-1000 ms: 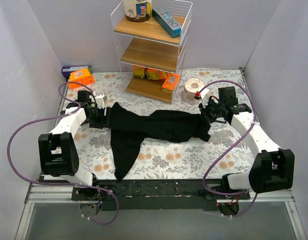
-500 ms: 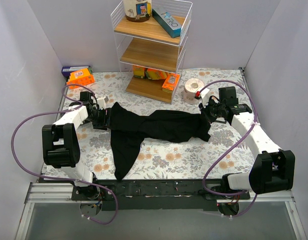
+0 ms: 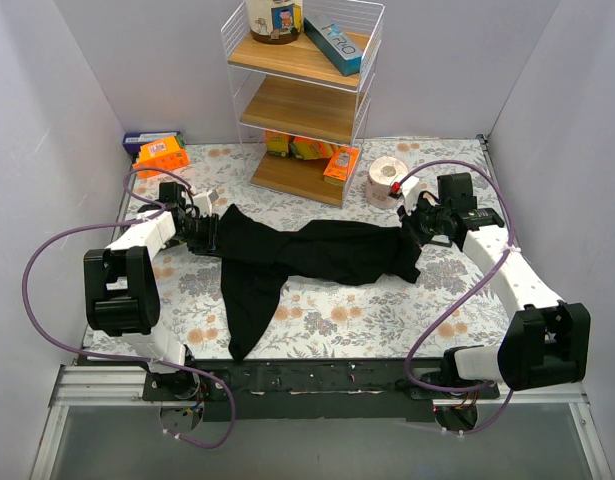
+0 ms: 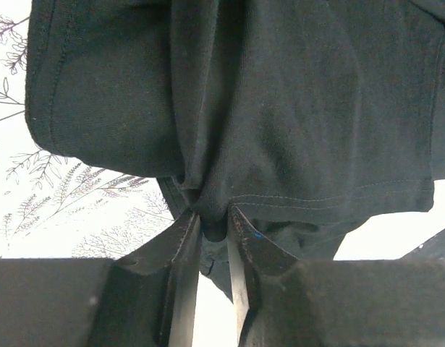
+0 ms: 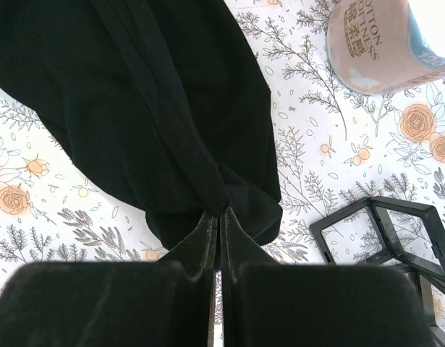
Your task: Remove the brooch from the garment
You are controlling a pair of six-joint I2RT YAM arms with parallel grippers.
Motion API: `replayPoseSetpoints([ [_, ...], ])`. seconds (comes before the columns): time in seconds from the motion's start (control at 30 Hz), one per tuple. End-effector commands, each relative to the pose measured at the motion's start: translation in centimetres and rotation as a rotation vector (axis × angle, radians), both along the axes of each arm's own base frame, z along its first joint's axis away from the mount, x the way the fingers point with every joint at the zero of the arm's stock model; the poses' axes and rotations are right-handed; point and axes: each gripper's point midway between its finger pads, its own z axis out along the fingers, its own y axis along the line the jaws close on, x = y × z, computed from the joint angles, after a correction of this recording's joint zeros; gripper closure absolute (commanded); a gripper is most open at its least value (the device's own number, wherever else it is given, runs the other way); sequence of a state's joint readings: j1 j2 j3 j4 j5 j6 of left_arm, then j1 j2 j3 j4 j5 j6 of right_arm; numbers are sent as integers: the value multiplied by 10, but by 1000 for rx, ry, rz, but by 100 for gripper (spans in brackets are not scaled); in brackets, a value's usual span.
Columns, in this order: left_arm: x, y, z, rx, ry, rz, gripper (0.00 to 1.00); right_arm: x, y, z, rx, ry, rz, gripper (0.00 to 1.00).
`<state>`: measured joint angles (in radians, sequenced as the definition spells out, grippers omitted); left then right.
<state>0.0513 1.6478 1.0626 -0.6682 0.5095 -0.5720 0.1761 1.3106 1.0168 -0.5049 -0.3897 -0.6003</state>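
Brooch showed nowhere: the crumpled black cotton T-shirt (image 3: 317, 250) lay across the floral tablecloth (image 3: 387, 320), your left gripper (image 4: 213, 220) and right gripper (image 5: 219, 213) each clenched on a fold at its ends. You were spreading it, I judged; the next move called for baring its hidden front.

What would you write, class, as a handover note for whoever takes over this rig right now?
Left hand: shut on the garment, at its left end.
Right hand: shut on its right end.
Garment: bunched between the two hands, print not showing.
Brooch: not visible in any view.
Done: both ends gripped.
To do: find the brooch and remove it.
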Motion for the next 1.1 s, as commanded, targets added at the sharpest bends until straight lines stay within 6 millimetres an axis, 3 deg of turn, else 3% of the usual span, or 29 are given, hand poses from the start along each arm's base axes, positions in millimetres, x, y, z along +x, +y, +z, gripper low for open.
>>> replayPoseSetpoints([
  [0.0, 4, -4, 7, -36, -28, -22, 84, 3, -2, 11, 13, -42, -18, 99],
  [0.13, 1, -3, 24, -23, -45, -44, 100, 4, -4, 12, 7, -50, -29, 99],
  [0.2, 5, 1, 38, -6, -82, -50, 100, 6, -8, 12, 8, -51, -49, 99],
  [0.3, 22, 11, 89, -1, -226, 2, 100, 17, -17, 20, 0, -72, -83, 99],
  [0.33, 36, 13, 129, -10, -348, 20, 100, 21, -20, 22, -9, -74, -92, 99],
  [0.37, 43, 17, 151, -9, -417, 40, 100, 26, -23, 25, -27, -88, -86, 99],
  [0.4, 52, 27, 176, -9, -491, 79, 100, 36, -30, 42, -45, -126, -106, 99],
  [0.43, 64, 33, 205, -19, -580, 122, 100, 43, -35, 45, -63, -131, -112, 99],
  [0.47, 72, 40, 252, -15, -707, 147, 100, 50, -38, 54, -77, -154, -115, 99],
  [0.53, 83, 54, 306, -6, -873, 176, 100, 70, -49, 82, -113, -225, -119, 99],
  [0.57, 83, 55, 346, 2, -981, 160, 100, 77, -50, 92, -125, -251, -112, 99],
  [0.67, 87, 61, 411, 18, -1177, 170, 100, 100, -52, 128, -159, -355, -58, 99],
  [0.7, 81, 60, 457, 29, -1296, 168, 100, 105, -50, 139, -153, -388, -35, 99],
  [0.73, 79, 60, 478, 33, -1346, 170, 100, 111, -49, 145, -163, -415, -10, 99],
  [0.77, 82, 64, 496, 41, -1385, 193, 100, 115, -48, 170, -164, -472, 6, 99],
  [0.8, 75, 66, 549, 38, -1496, 215, 100, 117, -44, 182, -157, -499, 30, 99],
  [0.83, 77, 69, 563, 38, -1513, 237, 100, 119, -42, 190, -163, -523, 53, 99],
  [0.87, 70, 70, 591, 45, -1576, 248, 100, 121, -40, 220, -156, -588, 54, 99],
  [0.9, 85, 74, 595, 54, -1592, 247, 100, 121, -39, 234, -146, -620, 54, 99],
  [0.93, 56, 68, 634, 70, -1719, 230, 100, 123, -38, 251, -132, -653, 45, 99],
  [0.97, 52, 66, 641, 76, -1756, 221, 100, 122, -38, 267, -113, -675, 26, 99],
  [1.0, 44, 65, 651, 85, -1805, 218, 100, 117, -36, 304, -95, -749, 20, 99],
  [1.07, 17, 61, 672, 117, -1943, 202, 100, 111, -35, 334, -76, -806, 12, 99],
])
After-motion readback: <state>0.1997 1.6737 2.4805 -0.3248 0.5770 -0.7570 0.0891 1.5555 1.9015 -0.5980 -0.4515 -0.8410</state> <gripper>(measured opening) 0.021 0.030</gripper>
